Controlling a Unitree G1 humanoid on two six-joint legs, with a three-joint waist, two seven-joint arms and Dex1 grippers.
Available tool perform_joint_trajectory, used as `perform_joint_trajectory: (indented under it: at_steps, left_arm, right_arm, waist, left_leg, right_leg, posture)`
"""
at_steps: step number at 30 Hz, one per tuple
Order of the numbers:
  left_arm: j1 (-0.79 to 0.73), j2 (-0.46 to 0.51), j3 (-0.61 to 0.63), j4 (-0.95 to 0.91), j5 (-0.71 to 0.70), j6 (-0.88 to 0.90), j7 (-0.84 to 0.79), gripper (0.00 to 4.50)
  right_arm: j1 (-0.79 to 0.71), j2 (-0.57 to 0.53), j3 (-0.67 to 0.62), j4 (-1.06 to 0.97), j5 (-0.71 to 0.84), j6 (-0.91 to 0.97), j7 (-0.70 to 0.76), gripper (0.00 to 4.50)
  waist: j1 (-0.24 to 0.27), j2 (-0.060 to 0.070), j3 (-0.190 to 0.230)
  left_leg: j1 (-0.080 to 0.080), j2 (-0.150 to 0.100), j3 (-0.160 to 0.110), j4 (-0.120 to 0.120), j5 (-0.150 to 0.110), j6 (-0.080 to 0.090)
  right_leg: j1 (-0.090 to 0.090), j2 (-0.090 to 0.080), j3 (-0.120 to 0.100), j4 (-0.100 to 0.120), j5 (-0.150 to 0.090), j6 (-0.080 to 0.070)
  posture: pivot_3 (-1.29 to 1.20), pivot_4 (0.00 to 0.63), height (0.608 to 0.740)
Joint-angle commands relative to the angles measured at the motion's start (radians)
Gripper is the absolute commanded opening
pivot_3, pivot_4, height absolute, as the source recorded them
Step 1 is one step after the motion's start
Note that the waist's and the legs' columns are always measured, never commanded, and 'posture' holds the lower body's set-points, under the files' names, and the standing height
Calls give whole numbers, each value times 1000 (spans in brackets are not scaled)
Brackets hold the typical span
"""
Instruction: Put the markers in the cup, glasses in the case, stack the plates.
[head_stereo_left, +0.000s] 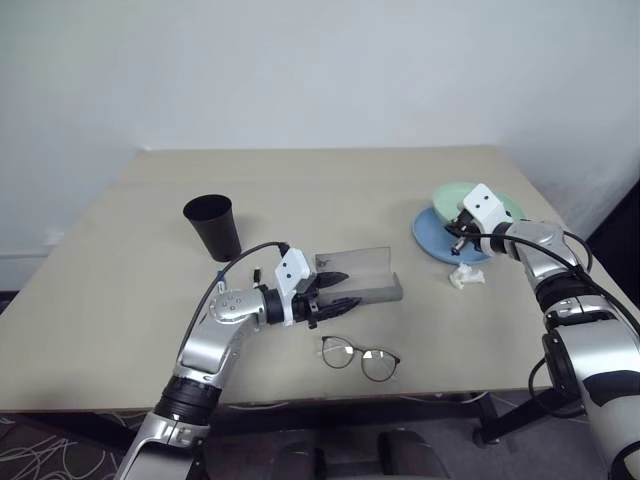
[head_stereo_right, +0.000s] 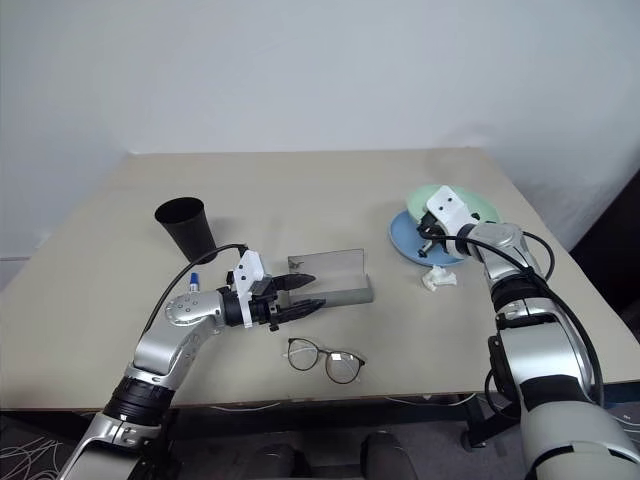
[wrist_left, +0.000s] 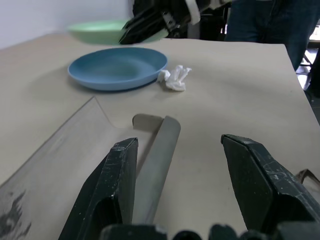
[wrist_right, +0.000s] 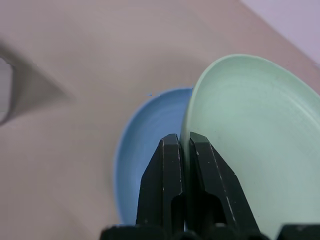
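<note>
Right wrist view: you are pinching the mint green plate (wrist_right: 250, 135) with the right gripper (wrist_right: 184, 145); keep it level over the light blue plate (wrist_right: 150, 150) before releasing.

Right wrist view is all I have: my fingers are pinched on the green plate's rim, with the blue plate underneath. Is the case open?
Observer: Yes. The case is open, with its lid standing up.
Operator: Are the glasses in it?
Observer: No. The glasses lie on the table just on the near side of the case, outside it.
Operator: What is the left gripper doing?
Observer: The left gripper is open and holds nothing. It is at the left end of the case, pointing along it.
</note>
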Motion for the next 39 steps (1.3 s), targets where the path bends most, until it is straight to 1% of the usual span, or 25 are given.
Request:
perform_joint_trajectory:
  at_steps: [1,4,15,18,22,25,29,32,35,39]
  left_arm:
    - [-35,-11,17,10,36,-46,53,2800]
    - [-48,-21,26,43,55,-65,90,2800]
    - [-56,-30,25,66,60,-88,101,2800]
    - [-59,-32,24,70,60,-90,101,2800]
    - [-61,-35,24,72,60,-92,100,2800]
    - [-60,-36,23,72,59,-91,100,2800]
    - [-59,-39,22,69,60,-91,102,2800]
    - [-58,-42,23,66,60,-90,105,2800]
    - [-54,-43,24,63,58,-90,105,2800]
    - [-53,-45,22,66,57,-93,104,2800]
  right_arm:
    - [-42,3,-4,32,-19,-40,10,31]
    - [-43,13,-2,57,-34,-47,8,31]
    - [-38,34,-9,80,-58,-67,14,31]
    - [-38,35,-14,84,-57,-69,3,794]
    - [-38,36,-23,82,-53,-78,-7,2101]
    - [-44,31,-30,74,-50,-95,-14,2101]
    - [-52,16,-51,48,-28,-111,31,2101]
    - [-33,-11,-67,-4,-6,-117,114,2101]
    - [10,-53,-65,-79,9,-102,229,2101]
    - [115,-128,-52,-243,36,-35,390,2101]
  waist:
    - [0,0,0]
    - [1,0,0]
    - [-1,1,0]
    - [-1,1,0]
    - [0,1,0]
    - [0,1,0]
    - [0,1,0]
    - [0,2,0]
    - [2,2,0]
    - [3,1,-1]
  left_leg:
    - [0,0,0,0,0,0]
    - [0,-1,-1,0,0,0]
    - [1,-1,-1,0,0,0]
    - [1,-1,-1,0,0,0]
    - [0,-1,-1,0,0,0]
    - [0,-2,-1,0,0,0]
    - [1,-1,-1,0,0,0]
    - [1,-2,-1,0,0,0]
    - [0,-2,-2,0,0,0]
    - [0,-2,-4,0,0,0]
  right_leg:
    - [0,0,0,0,0,0]
    - [1,0,0,0,0,0]
    - [1,0,1,1,0,0]
    - [1,0,1,1,0,0]
    - [1,0,1,0,0,0]
    - [1,0,1,0,0,0]
    - [1,0,1,1,0,0]
    - [1,0,1,1,0,0]
    - [1,0,1,0,0,0]
    - [2,0,0,0,0,1]
  posture:
    - [0,0,732]
    - [0,0,732]
    - [0,0,732]
    - [0,0,732]
    - [0,0,732]
    - [0,0,732]
    - [0,0,732]
    - [0,0,732]
    - [0,0,732]
    - [0,0,732]
